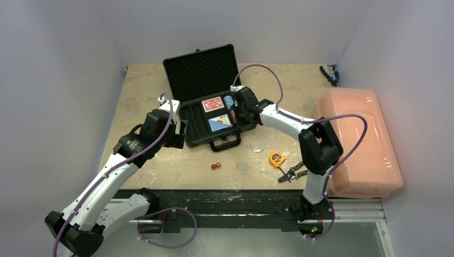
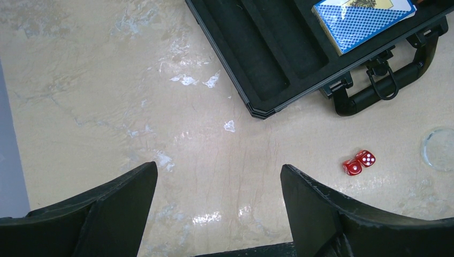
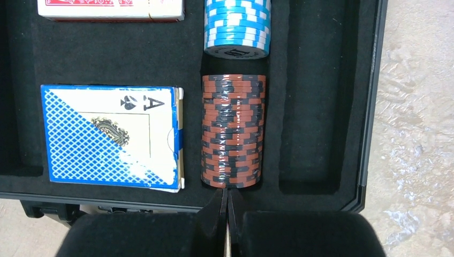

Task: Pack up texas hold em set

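At the bottom of our right wrist view, the right gripper [image 3: 227, 214] has its fingers pressed together with nothing between them, the tips just below the lower end of a brown-and-black chip stack [image 3: 233, 131]. That stack lies on its side in a foam slot of the open black briefcase [image 3: 316, 107]. A blue-and-white chip stack [image 3: 237, 27] sits above it, a blue card deck [image 3: 107, 136] to its left and a red card deck [image 3: 110, 8] at upper left.

From the top view we see the briefcase at the centre of the table [image 1: 144, 91], lid raised. Below its handle two red dice [image 1: 216, 166] lie touching, with two clear discs [image 1: 257, 144] to their right. The left gripper [image 2: 219, 168], fingers spread wide and empty, hovers over the table left of the case. Further right lie an orange tape measure [image 1: 276, 158], black-handled pliers [image 1: 292, 174] and a pink bin [image 1: 358, 144].
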`<state>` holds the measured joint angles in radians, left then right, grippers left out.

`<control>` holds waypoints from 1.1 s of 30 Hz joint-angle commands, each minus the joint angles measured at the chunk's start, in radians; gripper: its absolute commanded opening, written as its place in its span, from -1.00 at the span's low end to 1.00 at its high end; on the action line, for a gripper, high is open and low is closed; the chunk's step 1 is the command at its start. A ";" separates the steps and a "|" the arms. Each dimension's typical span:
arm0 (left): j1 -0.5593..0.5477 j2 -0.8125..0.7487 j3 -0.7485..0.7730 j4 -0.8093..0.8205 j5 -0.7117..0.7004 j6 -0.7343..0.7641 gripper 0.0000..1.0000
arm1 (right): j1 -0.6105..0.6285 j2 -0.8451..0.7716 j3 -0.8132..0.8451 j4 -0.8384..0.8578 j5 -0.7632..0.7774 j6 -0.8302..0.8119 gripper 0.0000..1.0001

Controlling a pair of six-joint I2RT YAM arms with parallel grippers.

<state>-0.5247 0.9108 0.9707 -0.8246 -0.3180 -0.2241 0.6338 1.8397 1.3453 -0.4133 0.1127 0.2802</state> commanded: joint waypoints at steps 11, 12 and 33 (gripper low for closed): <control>0.003 -0.001 0.035 0.018 0.000 0.012 0.70 | -0.005 0.092 0.160 0.005 0.002 -0.015 -1.00; 0.003 0.000 0.036 0.018 0.000 0.012 0.70 | -0.007 0.098 0.166 0.004 0.002 -0.016 -1.00; 0.004 0.002 0.036 0.018 0.005 0.014 0.70 | -0.022 0.091 0.198 0.000 -0.004 -0.035 -0.83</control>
<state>-0.5247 0.9169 0.9707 -0.8249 -0.3176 -0.2237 0.6193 1.9762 1.5116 -0.4988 0.1047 0.2646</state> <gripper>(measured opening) 0.851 0.058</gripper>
